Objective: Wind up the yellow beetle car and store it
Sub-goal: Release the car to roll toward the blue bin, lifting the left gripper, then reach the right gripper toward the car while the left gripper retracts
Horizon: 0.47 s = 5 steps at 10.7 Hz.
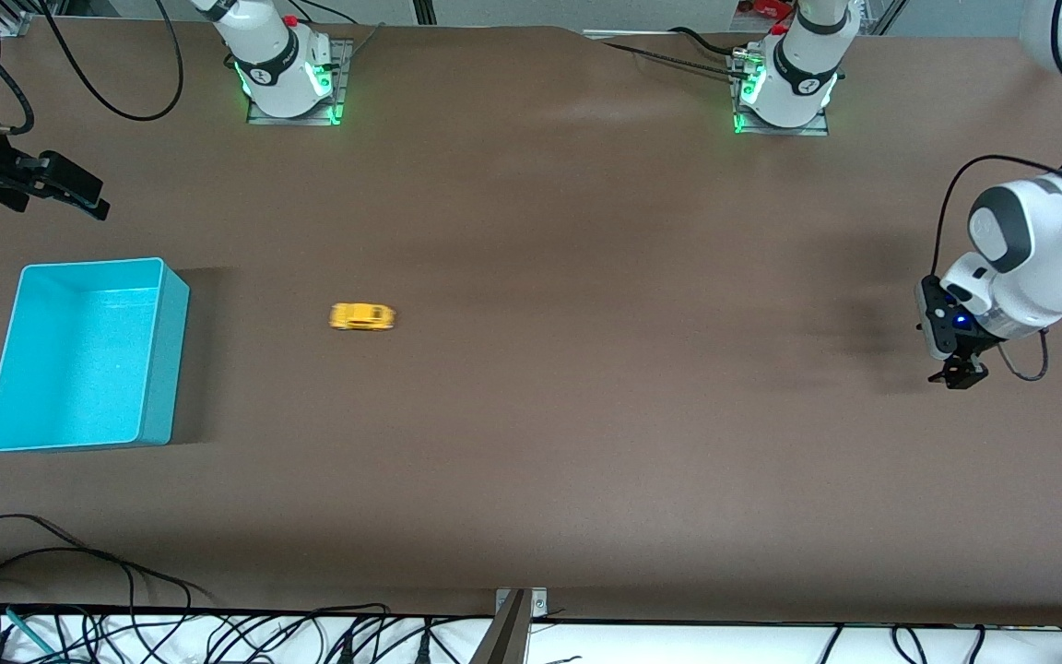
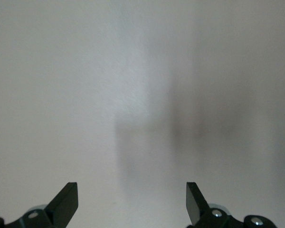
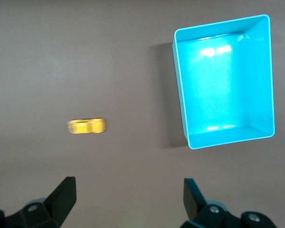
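judging reach, i see the yellow beetle car (image 1: 362,316) lying lengthwise along the surface (image 1: 586,415), beside the turquoise bin (image 1: 171,304), closer to the right gripper (image 1: 70,195); both right and left gripper (image 1: 958,376) have fingers spread, empty.

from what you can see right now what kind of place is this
Most likely a robotics lab bench: two arm bases bolted to a brown table, loose cables along its edge, and only test props out, a yellow beetle car beside a turquoise bin.
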### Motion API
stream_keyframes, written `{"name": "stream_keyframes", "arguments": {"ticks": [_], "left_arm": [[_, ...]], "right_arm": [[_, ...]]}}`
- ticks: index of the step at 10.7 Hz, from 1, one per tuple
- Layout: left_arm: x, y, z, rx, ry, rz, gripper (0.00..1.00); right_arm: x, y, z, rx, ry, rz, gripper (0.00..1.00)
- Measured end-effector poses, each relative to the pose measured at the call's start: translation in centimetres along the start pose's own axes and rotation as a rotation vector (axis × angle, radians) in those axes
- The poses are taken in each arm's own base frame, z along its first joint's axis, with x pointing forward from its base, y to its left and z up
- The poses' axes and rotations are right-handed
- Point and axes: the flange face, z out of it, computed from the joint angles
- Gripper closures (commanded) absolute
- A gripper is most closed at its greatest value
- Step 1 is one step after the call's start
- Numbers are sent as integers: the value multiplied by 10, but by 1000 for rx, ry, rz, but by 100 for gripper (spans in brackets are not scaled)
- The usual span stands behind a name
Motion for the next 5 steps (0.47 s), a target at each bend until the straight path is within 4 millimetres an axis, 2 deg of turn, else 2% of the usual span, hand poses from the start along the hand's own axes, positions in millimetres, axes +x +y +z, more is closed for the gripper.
{"name": "stream_keyframes", "arguments": {"ticks": [3, 5], "left_arm": [[23, -7, -77, 75, -4, 40, 0], [30, -6, -119, 126, -9, 52, 0]], "right_arm": [[0, 0, 0, 0, 0, 0, 0], [0, 0, 0, 0, 0, 0, 0]]}}
